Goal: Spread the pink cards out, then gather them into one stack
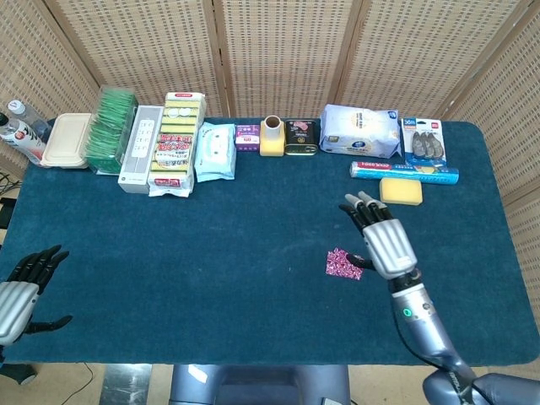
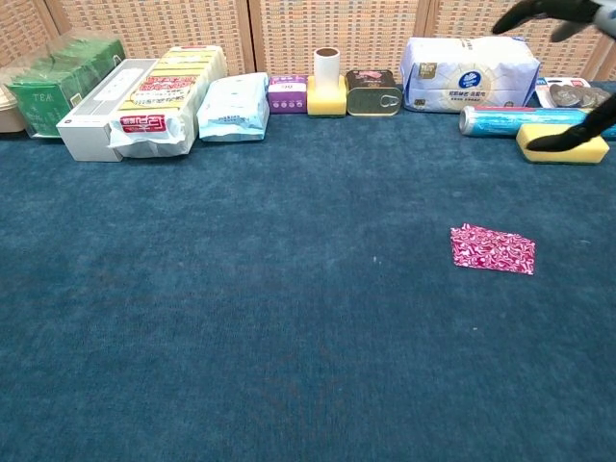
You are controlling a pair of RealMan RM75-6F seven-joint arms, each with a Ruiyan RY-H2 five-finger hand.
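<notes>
The pink patterned cards [image 1: 343,262] [image 2: 493,248] lie in one small stack on the blue cloth, right of the middle. My right hand [image 1: 384,239] [image 2: 568,29] hovers above and to the right of the stack with its fingers spread, holding nothing. In the chest view only its dark fingertips show at the top right corner. My left hand [image 1: 21,288] sits at the table's near left edge, fingers apart and empty, far from the cards.
A row of goods lines the far edge: a green tea box [image 1: 110,128], white box [image 1: 139,148], sponge packs [image 1: 175,142], wipes [image 1: 214,152], yellow holder [image 1: 272,137], tin [image 1: 301,137], tissue pack [image 1: 360,131], foil roll [image 1: 405,172], yellow sponge [image 1: 400,191].
</notes>
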